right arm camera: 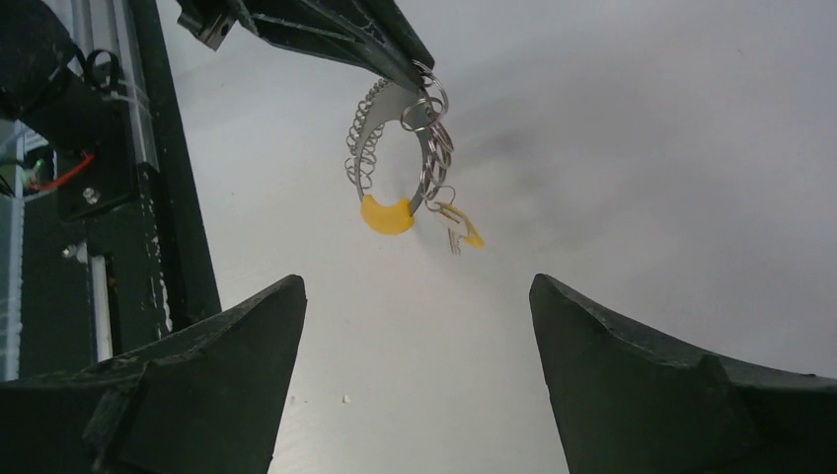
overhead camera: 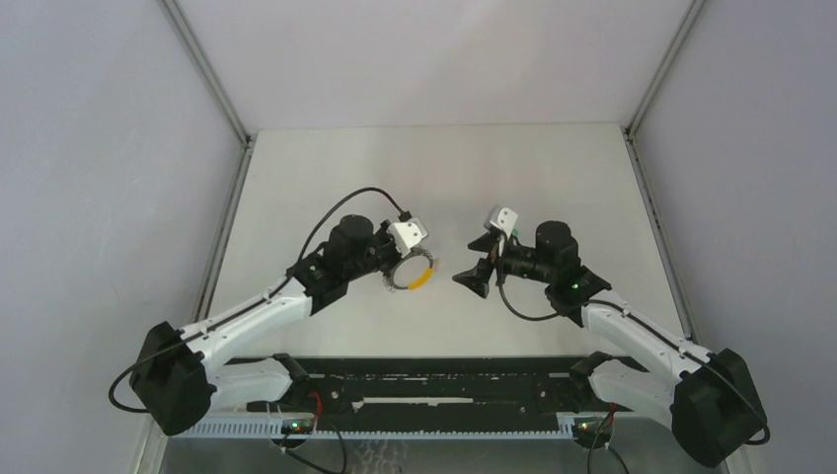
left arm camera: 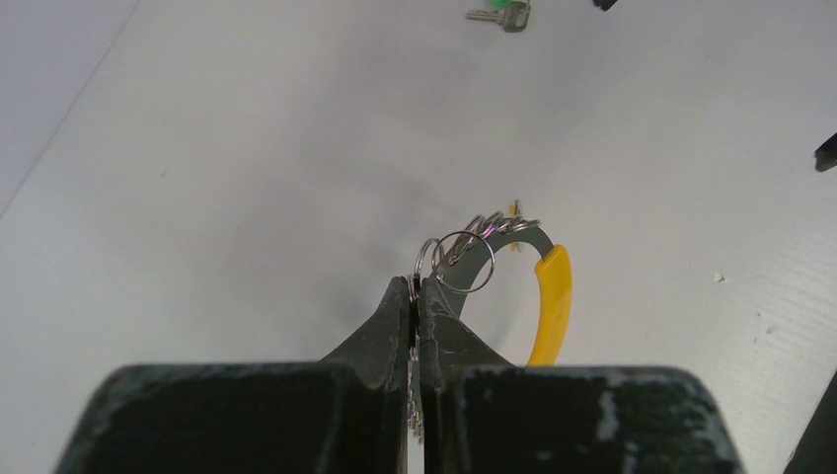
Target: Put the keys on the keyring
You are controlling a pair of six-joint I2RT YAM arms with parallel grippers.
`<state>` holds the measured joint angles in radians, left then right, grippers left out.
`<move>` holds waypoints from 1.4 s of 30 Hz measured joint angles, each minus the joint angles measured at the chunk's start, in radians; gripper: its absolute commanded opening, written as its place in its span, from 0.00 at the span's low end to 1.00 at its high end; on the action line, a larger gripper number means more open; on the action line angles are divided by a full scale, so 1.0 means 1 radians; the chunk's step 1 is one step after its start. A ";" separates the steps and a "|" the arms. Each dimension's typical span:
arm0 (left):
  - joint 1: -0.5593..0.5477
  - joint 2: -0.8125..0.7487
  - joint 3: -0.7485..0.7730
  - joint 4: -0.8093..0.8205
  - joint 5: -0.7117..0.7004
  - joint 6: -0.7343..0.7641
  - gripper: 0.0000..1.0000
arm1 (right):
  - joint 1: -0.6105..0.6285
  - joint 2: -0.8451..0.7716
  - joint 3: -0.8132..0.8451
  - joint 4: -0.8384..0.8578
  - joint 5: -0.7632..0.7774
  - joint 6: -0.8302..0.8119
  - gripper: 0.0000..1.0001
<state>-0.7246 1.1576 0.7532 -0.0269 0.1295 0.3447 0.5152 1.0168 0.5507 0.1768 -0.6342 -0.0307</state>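
Note:
My left gripper (left arm camera: 416,284) is shut on the keyring (left arm camera: 481,259), a grey ring with a beaded rim, a yellow segment (left arm camera: 553,304) and several small split rings. It holds the keyring (right arm camera: 390,148) above the table. The yellow key (right arm camera: 462,229) hangs from one small ring. The green key (left arm camera: 503,14) lies flat on the table beyond the keyring. My right gripper (right arm camera: 415,281) is open and empty, facing the keyring from a short way off. From above, the left gripper (overhead camera: 403,269) and right gripper (overhead camera: 474,262) face each other over mid-table, with the keyring (overhead camera: 413,276) between them.
The black rail (overhead camera: 434,380) with cabling runs along the near edge between the arm bases. Grey walls with metal posts (overhead camera: 212,79) close off the left, right and back of the white table (overhead camera: 424,168).

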 measured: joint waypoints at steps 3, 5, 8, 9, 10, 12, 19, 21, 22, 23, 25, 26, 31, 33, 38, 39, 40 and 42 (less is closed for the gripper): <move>-0.011 -0.021 -0.016 0.003 0.011 0.035 0.00 | 0.034 0.003 -0.014 0.020 0.003 -0.064 0.82; -0.016 -0.030 -0.024 0.005 0.017 0.053 0.00 | 0.053 0.012 -0.014 0.040 0.005 -0.098 0.81; -0.022 -0.039 -0.033 0.010 0.034 0.068 0.00 | 0.072 0.040 -0.014 0.076 0.006 -0.127 0.79; -0.024 -0.040 -0.036 0.011 0.039 0.068 0.00 | 0.077 0.053 -0.014 0.087 0.006 -0.132 0.79; -0.026 -0.044 -0.040 0.016 0.043 0.068 0.00 | 0.082 0.067 -0.015 0.100 0.006 -0.135 0.78; -0.028 -0.050 -0.049 0.027 0.055 0.067 0.00 | 0.089 0.089 -0.015 0.121 0.006 -0.134 0.76; -0.029 -0.101 -0.129 0.127 0.060 0.056 0.00 | 0.091 0.145 -0.016 0.195 0.011 -0.075 0.68; -0.030 -0.112 -0.146 0.149 0.060 0.050 0.00 | 0.091 0.164 -0.016 0.217 0.012 -0.052 0.66; -0.030 -0.115 -0.151 0.161 0.060 0.047 0.00 | 0.092 0.176 -0.016 0.230 0.012 -0.038 0.65; -0.030 -0.118 -0.153 0.168 0.060 0.043 0.00 | 0.092 0.188 -0.016 0.241 0.012 -0.028 0.64; -0.031 -0.124 -0.153 0.188 0.058 0.035 0.00 | 0.092 0.213 -0.016 0.261 0.012 -0.004 0.62; -0.031 -0.129 -0.154 0.200 0.057 0.031 0.00 | 0.092 0.224 -0.016 0.269 0.014 0.007 0.62; -0.031 -0.151 -0.171 0.245 0.057 0.016 0.00 | 0.103 0.254 -0.027 0.333 0.025 0.051 0.62; -0.031 -0.151 -0.172 0.250 0.057 0.013 0.00 | 0.108 0.262 -0.032 0.360 0.027 0.059 0.62; -0.031 -0.152 -0.172 0.253 0.058 0.010 0.00 | 0.113 0.304 -0.032 0.432 0.027 0.072 0.61; -0.031 -0.152 -0.172 0.253 0.058 0.006 0.00 | 0.114 0.313 -0.032 0.443 0.026 0.072 0.61; -0.031 -0.153 -0.172 0.253 0.058 0.006 0.00 | 0.114 0.322 -0.032 0.452 0.026 0.073 0.61; -0.031 -0.157 -0.174 0.256 0.057 0.005 0.00 | 0.114 0.337 -0.032 0.469 0.023 0.073 0.59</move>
<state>-0.7555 1.0008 0.5793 0.2295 0.1867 0.3500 0.6292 1.3537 0.5182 0.6456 -0.6109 0.0422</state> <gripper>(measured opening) 0.035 0.609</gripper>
